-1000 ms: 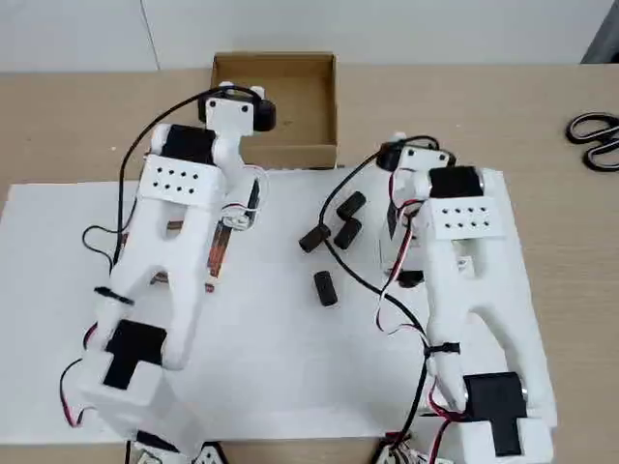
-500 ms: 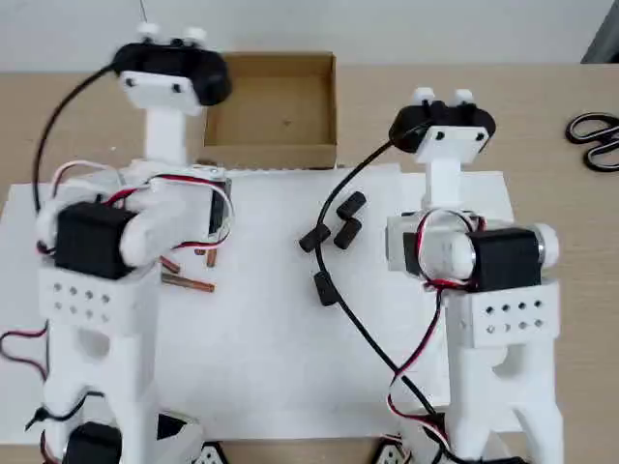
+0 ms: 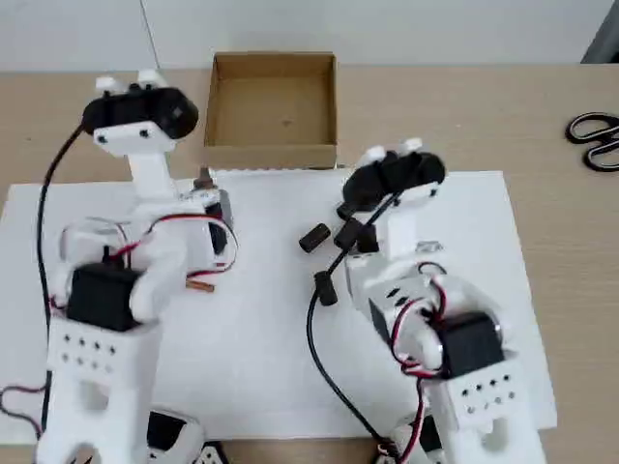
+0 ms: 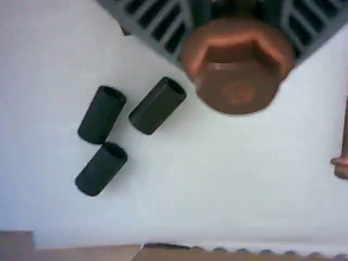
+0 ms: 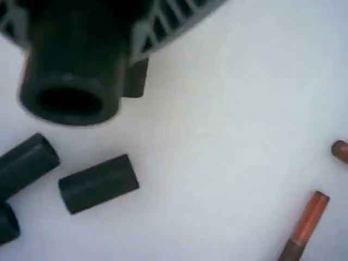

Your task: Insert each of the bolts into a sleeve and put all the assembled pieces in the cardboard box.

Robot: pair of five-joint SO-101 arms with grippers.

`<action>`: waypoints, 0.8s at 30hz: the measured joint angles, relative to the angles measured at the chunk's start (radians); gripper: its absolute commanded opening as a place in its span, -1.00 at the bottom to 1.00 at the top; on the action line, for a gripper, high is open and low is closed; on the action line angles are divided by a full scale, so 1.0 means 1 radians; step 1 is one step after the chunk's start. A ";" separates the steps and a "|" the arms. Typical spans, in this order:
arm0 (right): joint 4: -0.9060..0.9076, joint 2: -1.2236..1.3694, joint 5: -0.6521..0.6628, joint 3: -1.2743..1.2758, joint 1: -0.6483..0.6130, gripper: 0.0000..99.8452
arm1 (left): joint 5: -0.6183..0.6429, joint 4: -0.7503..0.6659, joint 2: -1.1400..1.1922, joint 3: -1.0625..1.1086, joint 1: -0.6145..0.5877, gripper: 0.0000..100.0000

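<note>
Closest to me, the left claw [image 4: 239, 16] is clamped on a copper bolt [image 4: 236, 65], its hex head turned toward the wrist camera, and the whole thing is held above the white sheet [image 3: 261, 367]. Across from it the right claw [image 5: 81, 27] grips a black held sleeve [image 5: 70, 89] by its sides, open bore facing back at its own camera, likewise off the sheet. Further in, between the two arms, three loose sleeves [image 3: 314, 237] lie on their sides on the sheet, two near each other and the third a little apart, nearer the arm bases. A loose bolt [image 3: 200, 285] lies flat on the sheet just beside the left arm, well apart from those sleeves. Past the sheet's far edge the cardboard box [image 3: 274, 155] sits on the wooden surface [image 3: 484, 106], top open, its plain brown floor showing from wall to wall. Off at the far right a pair of scissors [image 3: 595, 140] rests on the surface
</note>
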 measured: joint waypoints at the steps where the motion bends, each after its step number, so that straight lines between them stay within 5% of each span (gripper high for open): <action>1: -0.023 -0.018 0.000 0.035 -0.009 -0.99 | 0.000 -0.044 -0.048 0.063 0.012 -0.99; 13: -0.261 -0.112 0.000 0.278 -0.180 -0.99 | 0.002 -0.534 -0.559 0.704 0.112 -0.99; 24: -0.436 -0.115 0.000 0.388 -0.308 -0.99 | 0.127 -0.585 -0.736 0.841 0.115 -0.99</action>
